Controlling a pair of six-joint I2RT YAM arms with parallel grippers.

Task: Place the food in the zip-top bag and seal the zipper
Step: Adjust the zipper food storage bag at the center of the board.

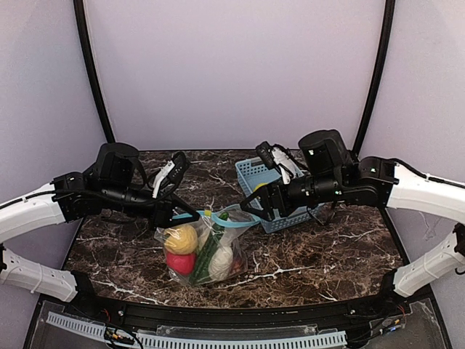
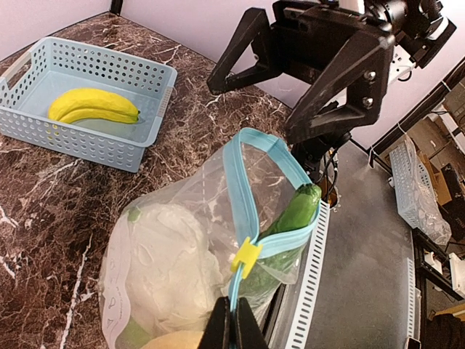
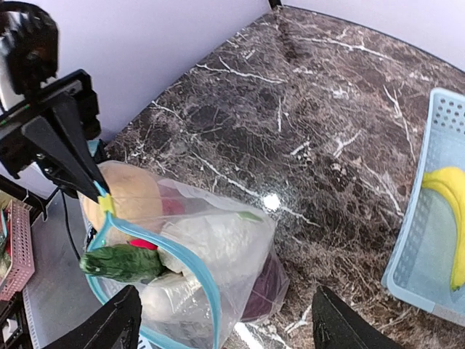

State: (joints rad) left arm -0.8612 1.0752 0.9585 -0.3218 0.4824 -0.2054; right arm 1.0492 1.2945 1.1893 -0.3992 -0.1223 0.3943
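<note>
The right arm's fingers (image 3: 109,331) stand wide apart with nothing between them, hovering just above the open mouth of the clear, crinkly zip-top bag (image 2: 211,182). The left arm's fingers (image 2: 247,331) are pinched shut on the thin teal zipper strip (image 2: 236,196), right beside its small yellow slider (image 2: 247,258), and they hold that end of the mouth up.

Inside the bag lie the white cauliflower (image 2: 174,269), the round orange (image 3: 127,196) and the dark red apple (image 3: 258,291). The green cucumber (image 2: 294,214) lies aslant, and its tip pokes through the mouth loop near the left fingers.

The yellow banana (image 2: 94,107) is the one piece of food seen outside the bag. It lies flat in the light blue lattice basket (image 2: 94,65) on the table, well off to the side of the right fingers and away from the bag. The right arm is plainly the nearer one, and the left is busy holding the zipper.

The banana's long axis runs along the basket's long side. In the right wrist view that is roughly crosswise to the line between the two fingers. Judging from where the right fingers hover, the coming move is for them to close on the rim of the bag's mouth. The fingers would then pinch the edge of the bag's mouth, needing little turn of the wrist.

No brand, label text or other writing can be read on the bag, the basket or the food.
</note>
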